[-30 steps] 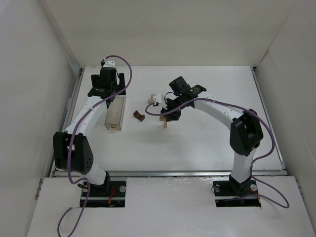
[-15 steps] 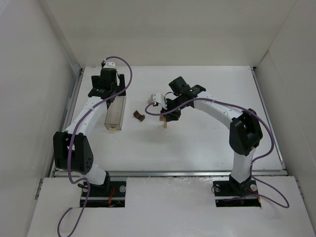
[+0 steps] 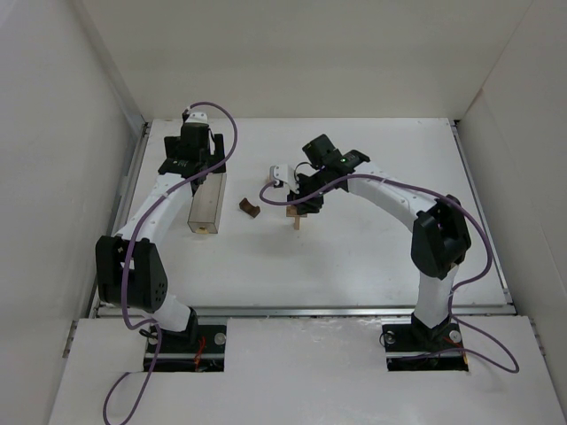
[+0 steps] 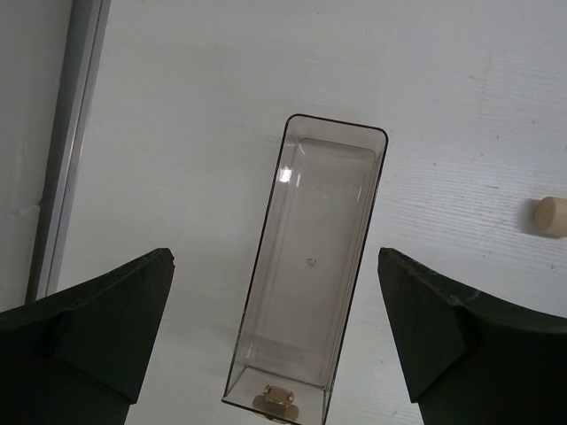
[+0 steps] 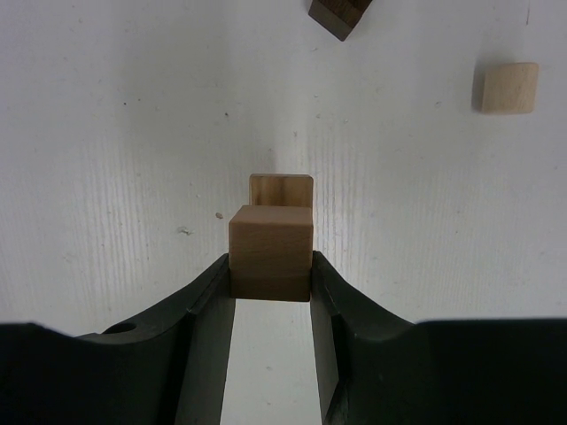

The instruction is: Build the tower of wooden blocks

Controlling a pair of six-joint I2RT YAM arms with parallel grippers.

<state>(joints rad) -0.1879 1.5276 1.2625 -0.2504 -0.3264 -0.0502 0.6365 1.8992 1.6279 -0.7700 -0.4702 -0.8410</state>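
Observation:
My right gripper [image 5: 271, 266] is shut on a tan wooden cube [image 5: 271, 243], held between both fingers. Just past the cube a pale tan post [image 5: 282, 189] stands on the table; whether the two touch I cannot tell. In the top view the right gripper [image 3: 299, 202] hovers over that post [image 3: 297, 222]. The dark brown arch block [image 3: 249, 208] lies to its left, and its corner shows at the top of the right wrist view [image 5: 338, 16]. My left gripper [image 4: 275, 266] is wide open above the clear plastic box [image 4: 319, 257], touching nothing.
A loose pale block [image 5: 508, 87] lies on the table beyond the right gripper. A small round pale piece [image 4: 554, 216] sits to the right of the clear box [image 3: 205, 202]. A metal rail [image 4: 66, 150] runs along the table's left edge. White walls enclose the table.
The right gripper with its cube has shifted very slightly over the post. The left arm has not moved.

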